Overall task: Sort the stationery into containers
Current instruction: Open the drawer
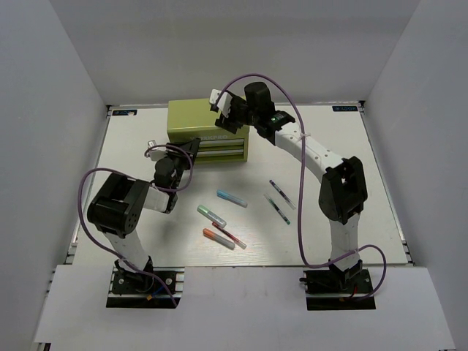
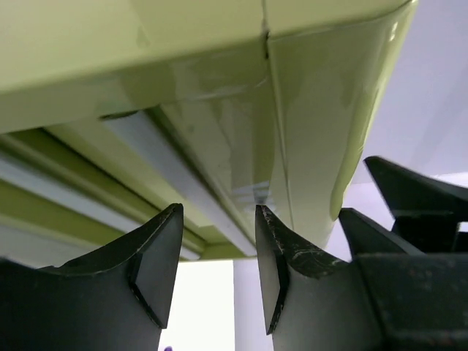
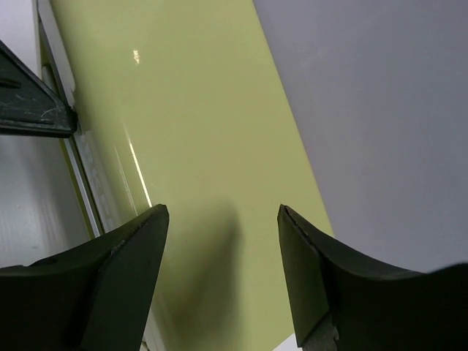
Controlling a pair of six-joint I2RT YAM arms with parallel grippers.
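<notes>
Top external view: your left claw (image 1: 189, 148), half open, and right claw (image 1: 221, 102), wide, both empty, crowd the green chest (image 1: 191, 117). The pens (image 1: 232, 198) lie on the desk (image 1: 351, 146). A missed grip on a drawer (image 1: 223, 152) could shove the chest.

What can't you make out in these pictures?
- Drawer contents: in the top view the chest looks shut.
- Chest lettering: too small in the top view, partly behind the left gripper.
- Pens: outside both wrist views; too small from above to read any print.
- Whether the right gripper touches the chest: its wrist view is too close, and its arm covers it from above.
</notes>
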